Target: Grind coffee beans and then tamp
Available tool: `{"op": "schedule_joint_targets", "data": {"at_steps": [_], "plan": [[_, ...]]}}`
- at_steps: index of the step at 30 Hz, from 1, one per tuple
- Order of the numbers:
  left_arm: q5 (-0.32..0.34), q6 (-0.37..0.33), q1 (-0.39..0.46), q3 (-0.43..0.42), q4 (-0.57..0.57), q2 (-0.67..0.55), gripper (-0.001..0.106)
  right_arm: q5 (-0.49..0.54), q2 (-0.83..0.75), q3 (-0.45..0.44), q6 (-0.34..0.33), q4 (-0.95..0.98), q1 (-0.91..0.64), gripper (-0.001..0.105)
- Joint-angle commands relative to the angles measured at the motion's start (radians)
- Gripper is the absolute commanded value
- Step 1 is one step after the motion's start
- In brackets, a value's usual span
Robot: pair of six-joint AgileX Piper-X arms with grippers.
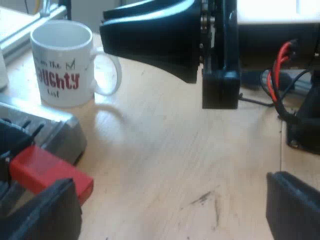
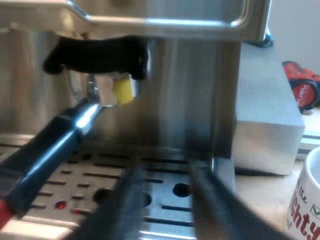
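Both grippers are spread and hold nothing. From the left wrist view, the left gripper (image 1: 170,215) hangs wide over the wooden table (image 1: 165,155). One of its fingers is just beside the red end (image 1: 47,172) at the drip tray (image 1: 60,132) corner, and the mug (image 1: 62,62) stands upright farther off. From the right wrist view, the right gripper (image 2: 167,210) is parted more narrowly above the tray, facing the espresso machine (image 2: 190,90). There the holder (image 2: 92,95) is locked into the front, its dark handle (image 2: 50,150) slanting down.

white mug (image 1: 62,65) near red handle end (image 1: 47,172)
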Motion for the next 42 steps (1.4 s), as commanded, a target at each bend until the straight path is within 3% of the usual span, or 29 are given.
{"op": "schedule_joint_targets", "data": {"at_steps": [1, 3, 4, 11, 16, 17, 22, 24, 28, 34, 37, 42], "plan": [[-0.047, -0.003, -0.004, 0.000, 0.074, -0.106, 0.078, 0.004, -0.057, -0.005, 0.000, 0.071, 0.019, 0.050], [-0.079, -0.003, -0.004, 0.000, 0.114, -0.174, 0.078, -0.003, -0.135, -0.005, 0.000, 0.138, 0.063, 0.070], [-0.088, -0.003, -0.004, 0.000, 0.127, -0.207, 0.078, -0.005, -0.161, -0.006, 0.012, 0.151, 0.086, 0.073], [-0.105, -0.006, -0.004, 0.000, 0.221, -0.404, 0.078, -0.015, -0.193, -0.117, 0.151, 0.399, 0.142, 0.073], [-0.108, -0.011, -0.004, 0.000, 0.332, -0.533, 0.078, -0.133, -0.193, -0.251, 0.329, 0.649, 0.146, 0.073], [-0.108, -0.011, -0.004, 0.000, 0.339, -0.546, 0.078, -0.140, -0.193, -0.266, 0.343, 0.670, 0.146, 0.073], [-0.129, -0.011, -0.004, -0.002, 0.383, -0.634, 0.078, -0.188, -0.193, -0.375, 0.539, 0.881, 0.146, 0.073], [-0.129, -0.011, -0.004, -0.006, 0.420, -0.646, 0.078, -0.206, -0.188, -0.398, 0.578, 0.920, 0.146, 0.073], [-0.129, -0.011, -0.004, -0.022, 0.504, -0.649, 0.078, -0.278, -0.123, -0.452, 0.586, 0.932, 0.146, 0.073], [-0.129, -0.011, -0.004, -0.024, 0.517, -0.649, 0.078, -0.308, -0.009, -0.523, 0.595, 0.937, 0.146, 0.073], [-0.129, -0.011, -0.004, -0.024, 0.517, -0.649, 0.078, -0.431, 0.108, -0.625, 0.706, 1.015, 0.094, 0.073], [-0.129, -0.011, -0.004, -0.024, 0.517, -0.649, 0.078, -0.548, 0.192, -0.691, 0.751, 1.054, 0.031, 0.073]]}}
